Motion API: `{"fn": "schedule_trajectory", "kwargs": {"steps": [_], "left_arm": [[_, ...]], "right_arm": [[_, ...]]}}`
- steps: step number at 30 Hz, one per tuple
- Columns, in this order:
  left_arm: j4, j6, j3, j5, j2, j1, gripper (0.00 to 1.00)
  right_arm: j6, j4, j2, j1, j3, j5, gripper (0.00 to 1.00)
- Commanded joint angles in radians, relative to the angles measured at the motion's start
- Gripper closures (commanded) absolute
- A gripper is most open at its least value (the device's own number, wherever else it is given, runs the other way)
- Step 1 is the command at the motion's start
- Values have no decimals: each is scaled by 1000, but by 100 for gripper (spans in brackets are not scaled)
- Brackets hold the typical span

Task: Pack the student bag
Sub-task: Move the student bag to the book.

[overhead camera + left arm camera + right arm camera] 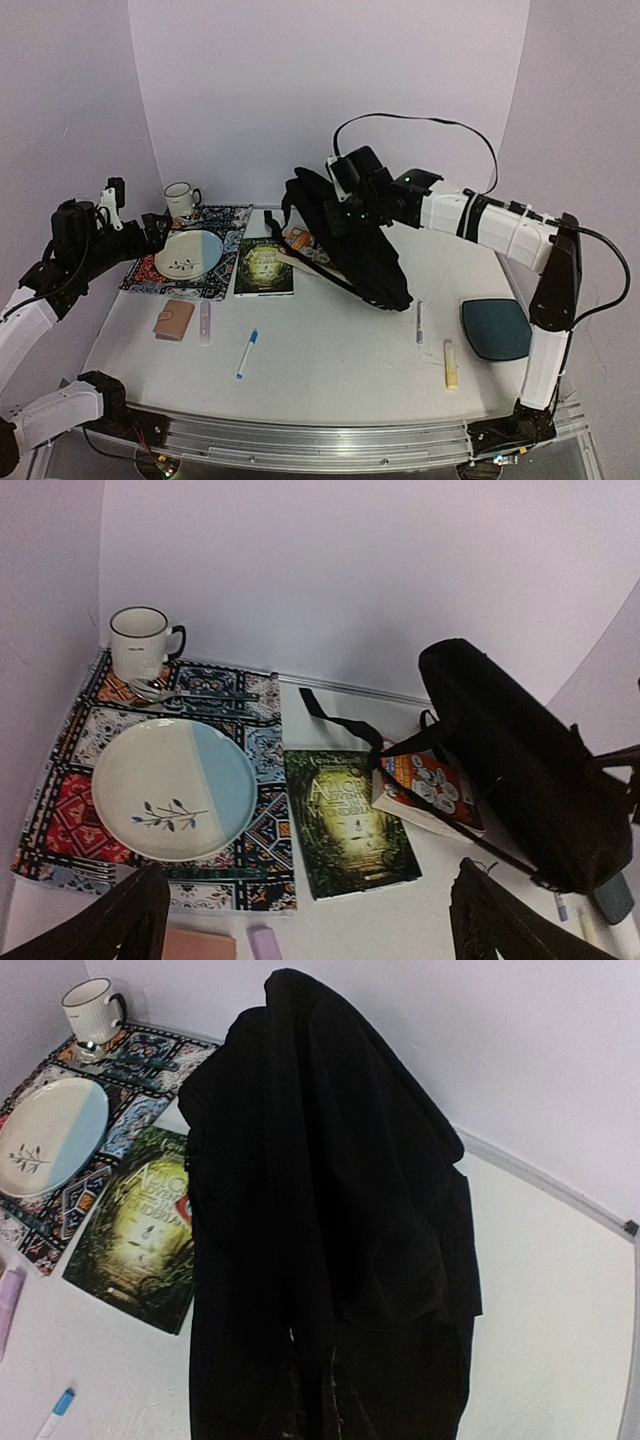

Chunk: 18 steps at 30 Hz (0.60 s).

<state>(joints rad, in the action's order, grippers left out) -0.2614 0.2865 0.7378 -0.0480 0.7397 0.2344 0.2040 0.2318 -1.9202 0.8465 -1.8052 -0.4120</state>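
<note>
The student bag, a big soft black backpack, hangs lifted over the middle of the table, its lower end trailing down to the surface. My right gripper is shut on its top fabric. In the right wrist view the bag covers the middle of the frame and hides my fingers. My left gripper stands open above the table's left side, with nothing between its fingers. From there the bag shows at the right with a strap trailing over the books.
A green book and a red-and-white book lie beside the bag. A plate and mug sit on a patterned placemat. A pink wallet, blue pen, purple pen, yellow marker and teal pad lie nearer.
</note>
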Motion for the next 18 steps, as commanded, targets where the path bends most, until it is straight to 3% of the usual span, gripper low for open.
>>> {"fn": "schedule_trajectory", "kwargs": {"steps": [1,4,10,15,18], "left_arm": [[-11,104,58,-139,33,-3,3],[-11,168,52,-197,65,-3,4],[-6,250,32,-278,115,2,7],[14,294,24,-264,141,50,7],[31,318,23,-221,180,117,8]], "right_arm": [[209,-24,44,61,43,-39,100],[260,-47,14,104,69,22,100],[284,-145,-23,128,121,219,86],[221,-154,20,118,170,233,53],[192,-155,70,72,250,233,47]]}}
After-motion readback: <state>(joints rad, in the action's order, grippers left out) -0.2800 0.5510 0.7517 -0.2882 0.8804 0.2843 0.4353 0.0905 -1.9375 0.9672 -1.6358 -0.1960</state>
